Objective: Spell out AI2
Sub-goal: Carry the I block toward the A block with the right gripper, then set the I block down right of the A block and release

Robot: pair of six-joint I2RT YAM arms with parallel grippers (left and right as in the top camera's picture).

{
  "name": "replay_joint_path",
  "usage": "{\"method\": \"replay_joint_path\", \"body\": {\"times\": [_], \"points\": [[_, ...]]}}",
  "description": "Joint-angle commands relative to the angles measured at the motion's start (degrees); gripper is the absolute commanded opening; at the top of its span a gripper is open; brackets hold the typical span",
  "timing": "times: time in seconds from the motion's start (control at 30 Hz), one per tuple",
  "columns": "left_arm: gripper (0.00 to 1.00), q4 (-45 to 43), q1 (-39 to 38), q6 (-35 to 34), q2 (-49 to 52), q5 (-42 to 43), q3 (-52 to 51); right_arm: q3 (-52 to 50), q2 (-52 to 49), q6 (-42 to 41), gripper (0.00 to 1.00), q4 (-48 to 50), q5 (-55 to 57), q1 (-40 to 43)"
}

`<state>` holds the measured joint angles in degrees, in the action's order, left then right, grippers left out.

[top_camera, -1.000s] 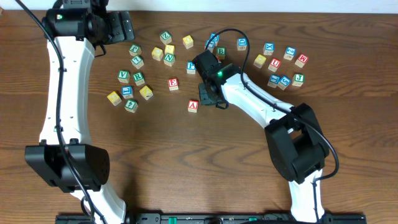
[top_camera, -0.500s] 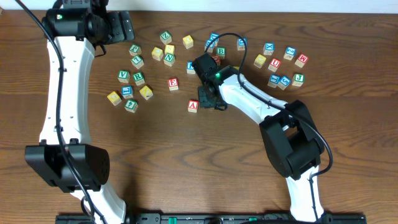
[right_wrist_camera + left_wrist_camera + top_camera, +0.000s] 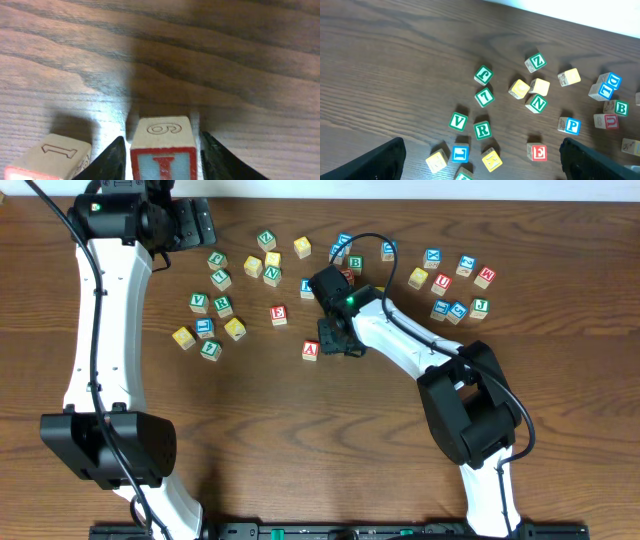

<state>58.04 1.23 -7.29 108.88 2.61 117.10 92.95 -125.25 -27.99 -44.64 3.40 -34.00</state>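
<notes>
REMOTE DESK: My right gripper [image 3: 161,137] straddles the red I cube [image 3: 162,165], fingers [image 3: 112,162] parted a sliver off its sides, the cube sitting on the table [image 3: 200,60] just beside the A cube [image 3: 310,350]. By my reading, two letters stand in line and the blue 2 is left to fetch; I cannot pick it out among the scattered cubes [image 3: 270,265] beyond. At the table's far edge my left gripper [image 3: 482,147] hangs idle above the clutter, fingers spread wide.

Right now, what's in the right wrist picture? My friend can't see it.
A wooden cube with a red I stands between the two dark fingers of the right pincer, narrow gaps either side. A second cube lies beside it on the brown table.
</notes>
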Motion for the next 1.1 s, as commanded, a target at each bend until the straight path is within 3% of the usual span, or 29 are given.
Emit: {"method": "replay_joint_path", "body": {"times": [0.0,0.3,1.07], "points": [[0.98,0.0,0.0,0.1,0.4,-0.5,0.4,5.0,0.2,1.3,0.45,-1.8,0.2,0.5],[0.98,0.0,0.0,0.1,0.4,-0.5,0.4,11.3,2.6,2.6,0.46,-5.7,-5.2,-0.4],[0.98,0.0,0.0,0.1,0.4,-0.5,0.4,1.9,2.0,-1.4,0.41,2.4,-0.3,-7.4]]}}
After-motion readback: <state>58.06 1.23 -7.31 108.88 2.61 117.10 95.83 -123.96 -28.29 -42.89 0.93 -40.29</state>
